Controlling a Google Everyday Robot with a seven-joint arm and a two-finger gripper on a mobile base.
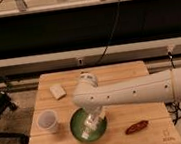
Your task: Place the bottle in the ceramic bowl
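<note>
While my gripper point(92, 120) hangs over the ceramic bowl point(77, 124), its fingers are clamped on the bottle point(88, 133), whose lower end sits just below them inside the bowl. Only letting go remains, I judge.

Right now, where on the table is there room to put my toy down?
Bare wood lies along the far right of the table and in front of the cup. The middle is crowded: the gripper, shut on the bottle, reaches into the bowl.
</note>
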